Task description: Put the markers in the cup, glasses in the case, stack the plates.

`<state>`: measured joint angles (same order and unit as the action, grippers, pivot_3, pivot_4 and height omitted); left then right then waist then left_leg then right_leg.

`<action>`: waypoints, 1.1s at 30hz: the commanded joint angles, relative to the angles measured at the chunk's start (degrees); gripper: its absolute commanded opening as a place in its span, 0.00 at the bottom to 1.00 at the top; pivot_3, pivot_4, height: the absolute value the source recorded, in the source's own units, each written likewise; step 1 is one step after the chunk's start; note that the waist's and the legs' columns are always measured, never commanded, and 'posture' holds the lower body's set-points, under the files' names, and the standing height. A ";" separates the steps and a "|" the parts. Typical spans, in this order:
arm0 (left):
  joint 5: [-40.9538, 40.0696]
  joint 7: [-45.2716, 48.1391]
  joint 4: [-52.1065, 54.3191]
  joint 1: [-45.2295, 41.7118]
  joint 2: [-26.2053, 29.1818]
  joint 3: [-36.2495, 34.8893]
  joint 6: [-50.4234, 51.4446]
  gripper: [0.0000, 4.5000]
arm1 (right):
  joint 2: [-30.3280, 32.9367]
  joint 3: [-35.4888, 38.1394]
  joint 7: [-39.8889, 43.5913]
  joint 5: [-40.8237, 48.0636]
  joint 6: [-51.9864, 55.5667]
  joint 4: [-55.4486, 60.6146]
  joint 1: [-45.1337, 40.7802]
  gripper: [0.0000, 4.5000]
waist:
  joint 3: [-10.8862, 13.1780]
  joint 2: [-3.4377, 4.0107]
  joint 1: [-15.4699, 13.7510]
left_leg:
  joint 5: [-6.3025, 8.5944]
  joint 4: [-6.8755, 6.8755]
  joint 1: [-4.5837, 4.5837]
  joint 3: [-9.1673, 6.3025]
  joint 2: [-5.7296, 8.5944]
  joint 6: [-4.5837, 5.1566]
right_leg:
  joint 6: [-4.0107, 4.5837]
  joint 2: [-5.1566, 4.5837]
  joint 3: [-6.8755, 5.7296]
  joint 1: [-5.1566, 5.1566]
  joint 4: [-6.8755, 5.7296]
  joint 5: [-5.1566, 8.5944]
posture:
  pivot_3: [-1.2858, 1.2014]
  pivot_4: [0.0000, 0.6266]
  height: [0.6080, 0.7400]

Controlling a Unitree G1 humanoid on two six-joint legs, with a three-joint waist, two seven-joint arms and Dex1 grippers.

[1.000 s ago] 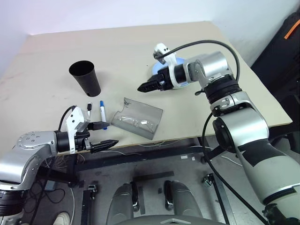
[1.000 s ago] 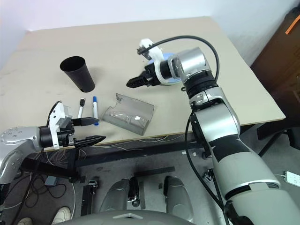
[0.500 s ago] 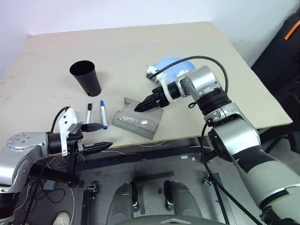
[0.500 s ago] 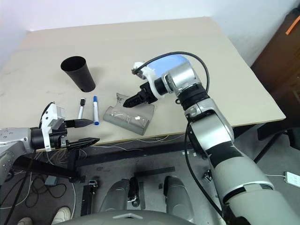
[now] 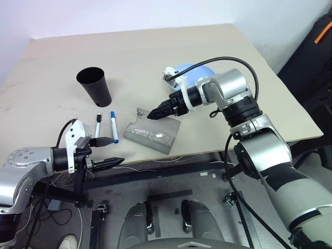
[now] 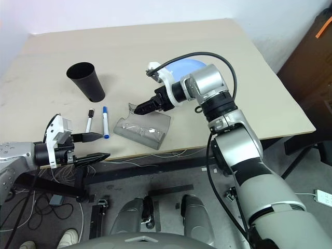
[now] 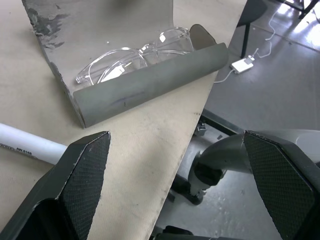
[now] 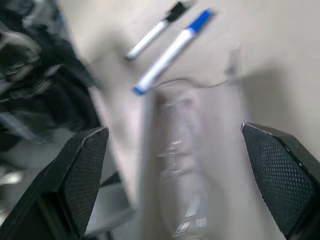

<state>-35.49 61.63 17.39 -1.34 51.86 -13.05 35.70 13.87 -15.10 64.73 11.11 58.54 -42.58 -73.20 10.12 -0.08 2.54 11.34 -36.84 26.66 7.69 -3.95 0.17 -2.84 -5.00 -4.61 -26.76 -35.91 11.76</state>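
The grey case (image 5: 155,136) lies open near the table's front edge, with the clear glasses (image 7: 132,54) resting inside it. My right gripper (image 5: 152,115) hangs open just above the raised lid's upper edge; whether it touches is unclear. Left of the case lie two white markers, one black-capped (image 5: 98,124) and one blue-capped (image 5: 113,126). The black cup (image 5: 95,86) stands upright farther back. A light blue plate (image 5: 198,71) shows behind my right arm, partly hidden. My left gripper (image 5: 115,150) is open and empty at the front edge, below the markers.
The table's front edge (image 5: 197,153) runs just below the case, with cables and a black frame (image 5: 171,171) beneath it. A dark object with an orange stripe (image 5: 317,39) stands off the table at the right.
My right gripper came down and toward the near side, from beside the blue plate to the case's raised lid. The left gripper has shifted slightly to the left.
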 commanded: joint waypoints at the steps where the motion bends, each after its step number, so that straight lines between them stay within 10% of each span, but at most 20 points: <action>1: -0.11 -0.20 0.56 -0.62 0.37 -0.56 -0.17 0.99 | -1.13 -0.81 -1.22 -2.36 -5.53 -5.20 -0.44 0.99 | 0.01 0.01 -0.01 | 0.00 0.00 0.02 0.01 0.00 0.00 | 0.00 0.00 0.00 -0.02 0.00 0.00 | 0.52 0.24 1.00; 33: 2.36 1.31 -0.74 0.48 1.57 0.37 -1.68 0.99 | 4.57 -8.79 4.54 9.38 16.21 30.46 10.99 0.99 | 0.01 -0.01 -0.05 | -0.01 -0.11 0.49 -0.02 0.01 0.01 | -0.01 -0.01 0.00 -0.45 -0.11 -0.01 | 0.52 0.24 1.00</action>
<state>-33.00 62.52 16.20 -1.10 52.48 -11.03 34.49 18.02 -24.18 69.68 19.02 74.72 -15.27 -61.89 10.13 -0.09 2.49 11.33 -36.98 27.15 7.67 -3.94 0.18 -2.84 -5.00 -4.61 -27.21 -36.03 11.76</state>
